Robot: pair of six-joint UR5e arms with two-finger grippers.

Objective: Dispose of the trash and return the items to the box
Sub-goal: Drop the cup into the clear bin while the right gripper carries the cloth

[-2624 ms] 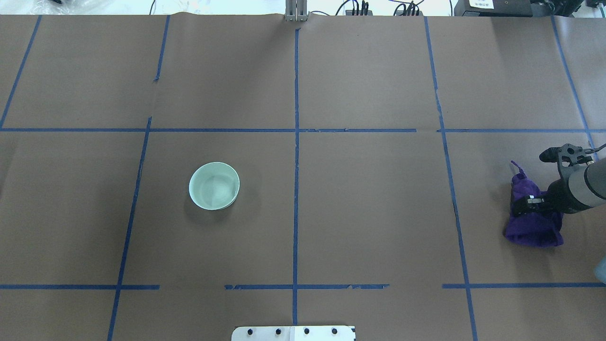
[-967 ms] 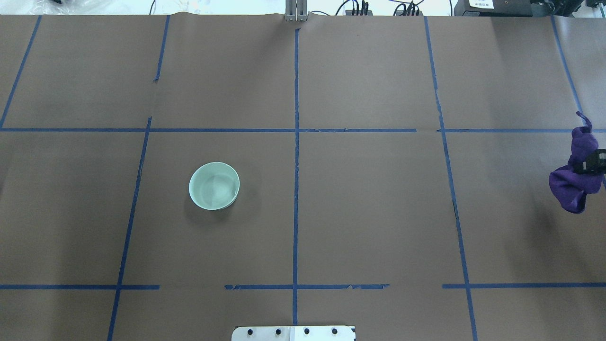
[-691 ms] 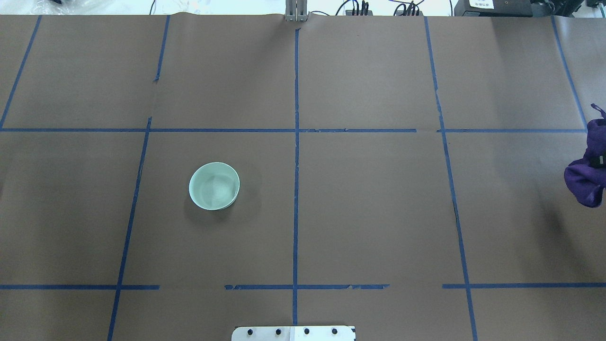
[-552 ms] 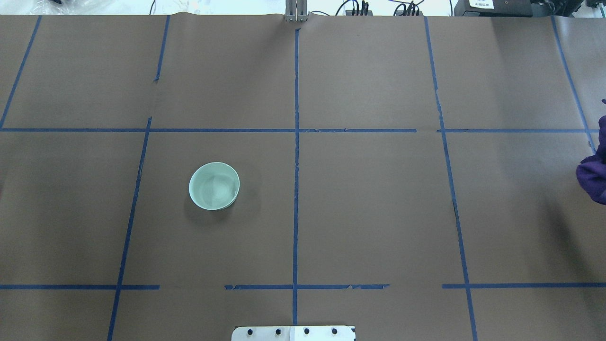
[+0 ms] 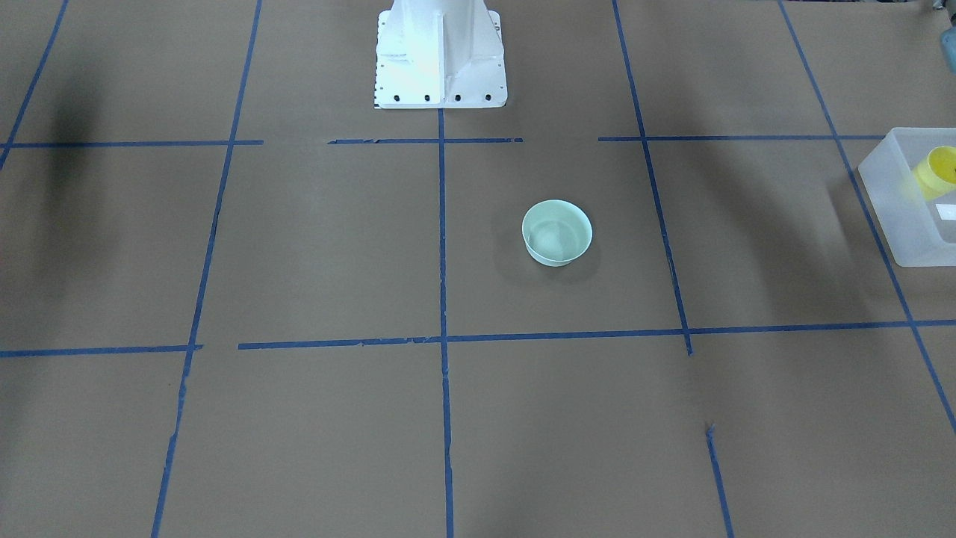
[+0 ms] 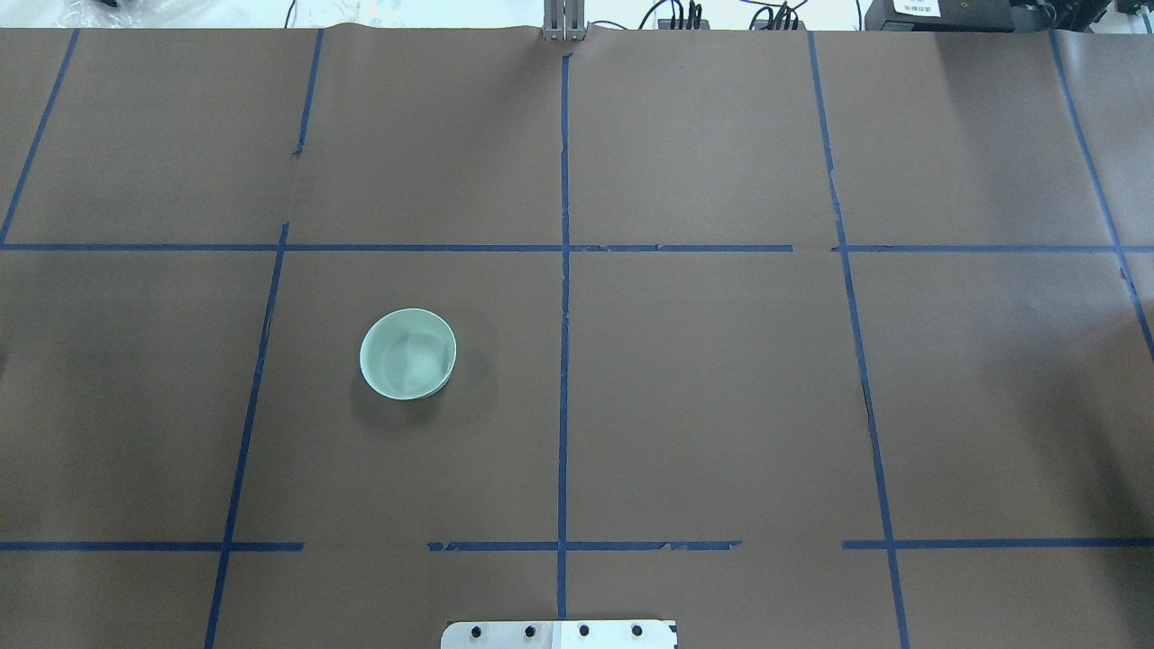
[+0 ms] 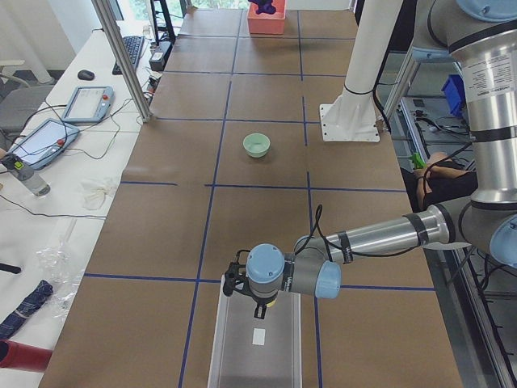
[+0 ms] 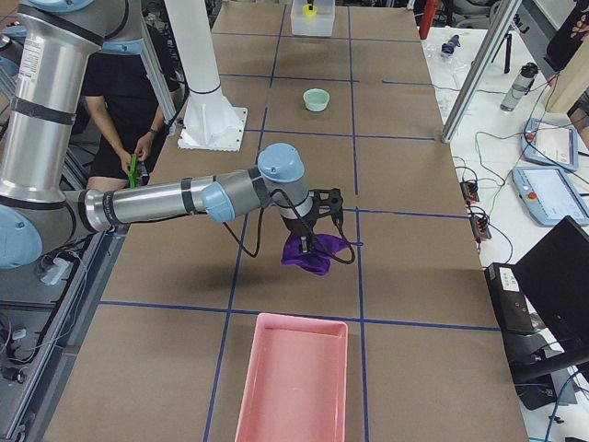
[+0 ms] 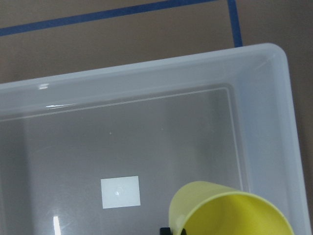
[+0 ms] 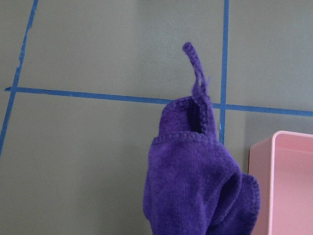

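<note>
At the surface's [image 6: 721, 406] left end, nearest in the left side view: holds the cup [image 9: 230, 213] tilted over the box [image 9: 264, 122] with the left gripper [image 7: 258, 309], fingers [image 9: 168, 231] narrow, closed on it, above the label [image 9: 120, 192]. Farther along: bowl [image 6: 408, 353] upright on the surface, well apart from both grippers. Farthest: dangles the cloth [image 10: 200, 186] from the right gripper [image 8: 306, 241], clear of the surface, near the tray [image 8: 293, 382]; those fingers narrow, closed on it.

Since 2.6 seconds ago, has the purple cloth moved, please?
Yes. The purple cloth left the overhead view rightward, past the rightmost tape line, carried by the right arm.
</note>
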